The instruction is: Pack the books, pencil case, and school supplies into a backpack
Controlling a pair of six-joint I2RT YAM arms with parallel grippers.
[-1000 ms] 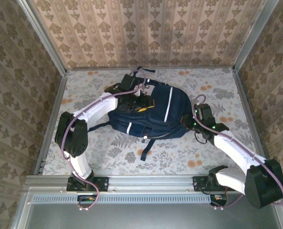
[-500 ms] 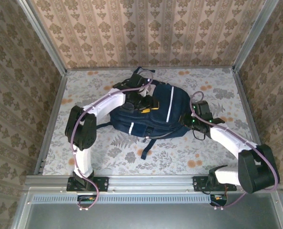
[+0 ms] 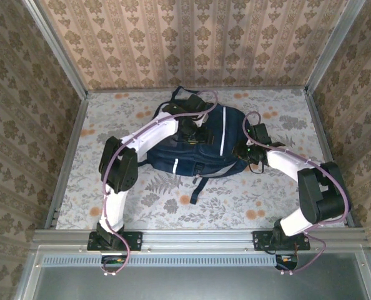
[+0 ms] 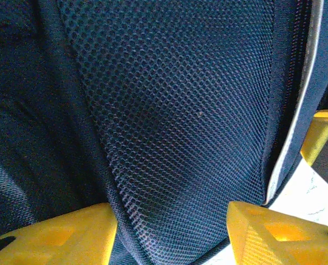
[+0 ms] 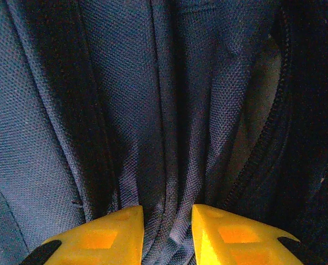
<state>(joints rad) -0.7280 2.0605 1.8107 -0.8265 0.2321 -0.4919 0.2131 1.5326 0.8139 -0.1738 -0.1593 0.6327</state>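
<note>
In the upper centre, the left gripper (image 3: 192, 122) straddles the mesh panel (image 4: 175, 110) of the large navy-blue fabric backpack with white stripes (image 3: 213, 147), jaws spread. I cannot tell whether it pinches. The backpack lies mid-frame between both arms. At its right edge the right gripper (image 3: 248, 152) is clenched on what seems a fabric fold (image 5: 167, 165).
</note>
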